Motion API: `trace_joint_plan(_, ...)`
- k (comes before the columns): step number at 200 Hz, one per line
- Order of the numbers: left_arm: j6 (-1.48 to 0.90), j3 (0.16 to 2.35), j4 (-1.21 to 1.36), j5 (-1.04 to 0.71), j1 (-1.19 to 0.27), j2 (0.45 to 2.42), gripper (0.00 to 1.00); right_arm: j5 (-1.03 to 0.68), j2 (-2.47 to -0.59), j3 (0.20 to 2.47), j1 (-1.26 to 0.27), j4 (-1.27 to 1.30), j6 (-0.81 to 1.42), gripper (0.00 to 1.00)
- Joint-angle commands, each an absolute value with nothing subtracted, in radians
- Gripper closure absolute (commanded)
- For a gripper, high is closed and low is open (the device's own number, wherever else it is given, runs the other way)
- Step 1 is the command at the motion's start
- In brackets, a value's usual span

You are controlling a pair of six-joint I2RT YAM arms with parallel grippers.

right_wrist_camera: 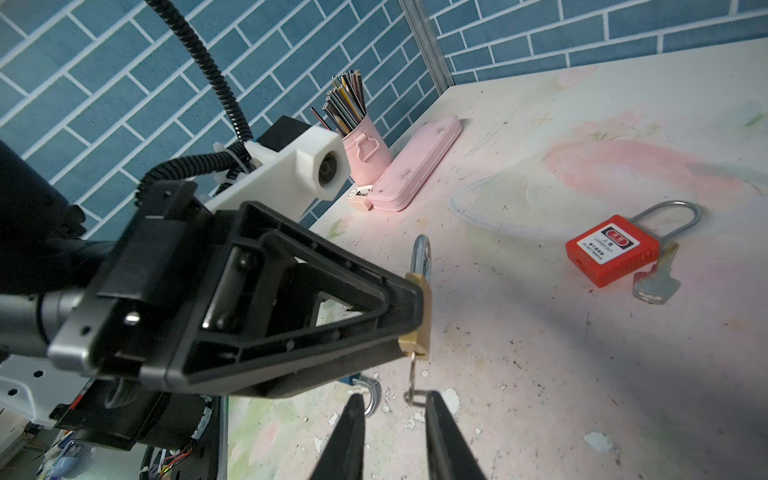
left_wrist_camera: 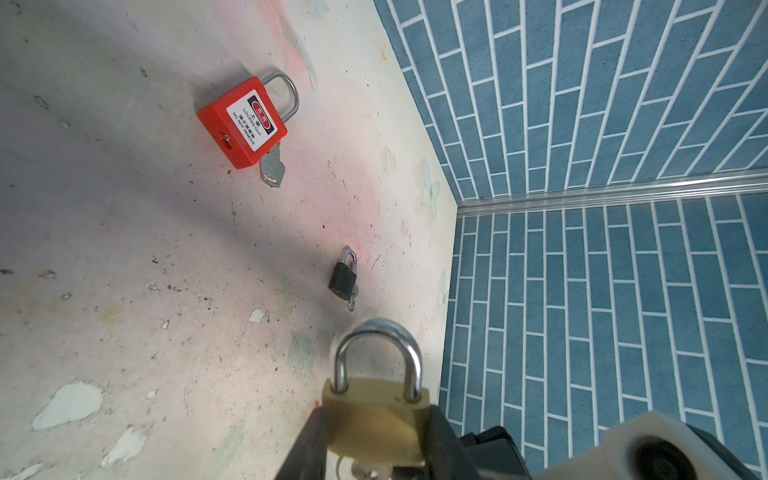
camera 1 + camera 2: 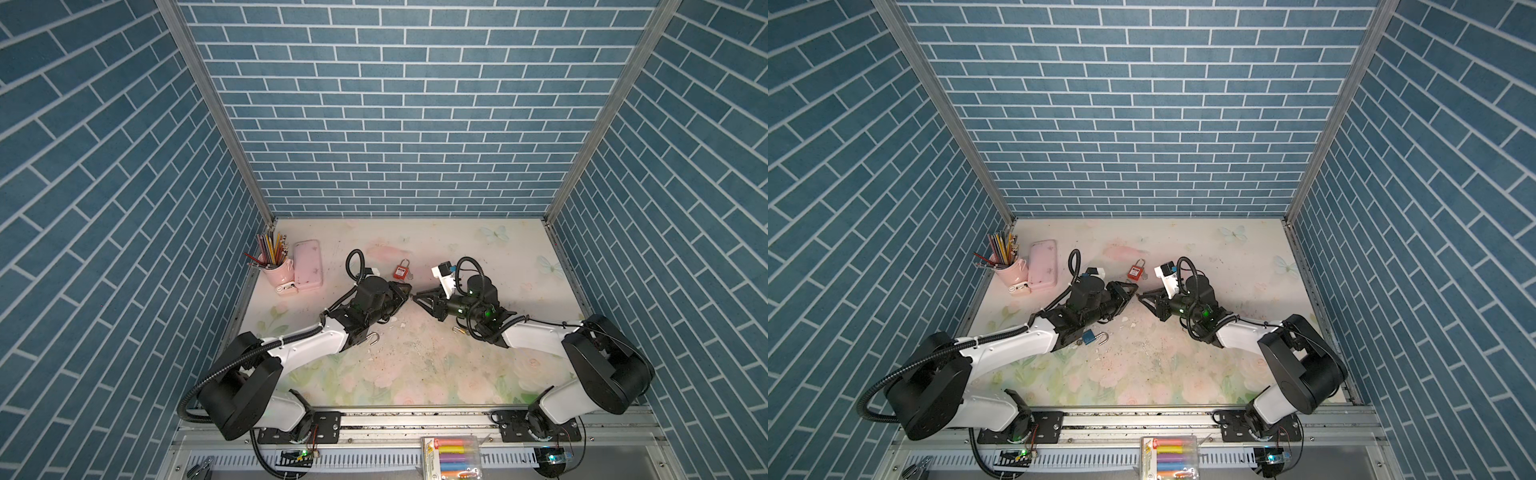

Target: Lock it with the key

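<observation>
We see the left arm [image 3: 307,347] and right arm [image 3: 536,338] reaching in from the rail [image 3: 415,415] at 6 o'clock. The left gripper [image 3: 406,292] and right gripper [image 3: 417,297] meet tip to tip near the middle of the table [image 3: 478,353]. Between them is a small brassy object [image 3: 411,295], too small for us to make out. A red padlock [image 3: 401,270] lies just at 12 o'clock of that meeting point. In the 10 o'clock corner a pink cup of pencils [image 3: 277,270] stands beside a pink case [image 3: 308,264]. A silver shackle [image 3: 375,338] shows beside the left arm, at 7 o'clock of the grippers. A box of markers [image 3: 451,455] sits beyond the rail at 6 o'clock.
</observation>
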State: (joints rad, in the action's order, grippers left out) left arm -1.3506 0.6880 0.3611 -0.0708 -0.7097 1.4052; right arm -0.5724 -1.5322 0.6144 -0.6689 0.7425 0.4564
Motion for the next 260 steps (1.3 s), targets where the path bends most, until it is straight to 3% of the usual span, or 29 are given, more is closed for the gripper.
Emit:
trace_joint_plan(1,-1.351,0.681,0.391,-0.066,-0.700,1.410,1.00,-0.573,-1.560,0.649,-0.678,0.770,0.456,0.76)
trace_joint_plan(170,-1.367,0.680,0.405,-0.078,-0.689,1.417,1.00,-0.578,-1.635,0.704,-0.704,0.742,0.453,1.00)
trace_joint_plan(260,-1.365,0.701,0.377,0.012,-0.656,1.403,1.00,-0.600,-1.634,0.687,-0.712,0.729,0.463,1.00)
